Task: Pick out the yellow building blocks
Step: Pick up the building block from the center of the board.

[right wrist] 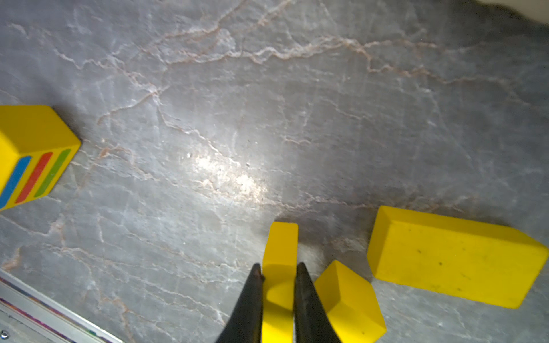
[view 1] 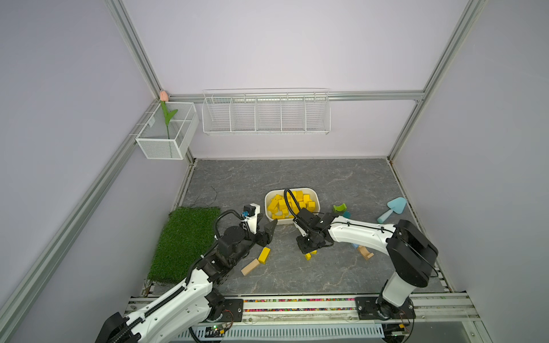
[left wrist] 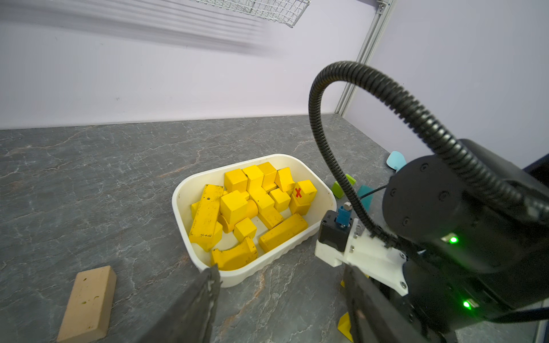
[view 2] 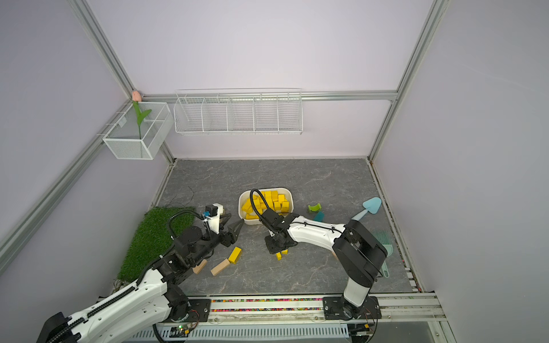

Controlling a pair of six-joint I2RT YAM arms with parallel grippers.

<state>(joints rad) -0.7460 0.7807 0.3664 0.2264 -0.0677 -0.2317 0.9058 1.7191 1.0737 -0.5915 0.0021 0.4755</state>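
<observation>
Right hand [right wrist: 279, 267] pinches one yellow block [right wrist: 282, 237]; beside it one yellow cube [right wrist: 347, 300], one yellow bar [right wrist: 454, 255]; left hand [left wrist: 280, 268] spread, empty

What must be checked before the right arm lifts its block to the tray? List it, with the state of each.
1. Right claw shut on the thin yellow block: ok.
2. Small yellow block clear of that claw: cannot tell, it sits right beside it.
3. Room in the white tray: ok, bare floor shows among the yellow blocks in it.
4. Left claw open, empty and off to the side of the tray: ok.
5. No yellow blocks left on the table: not ok, the striped block and a long block lie there.
</observation>
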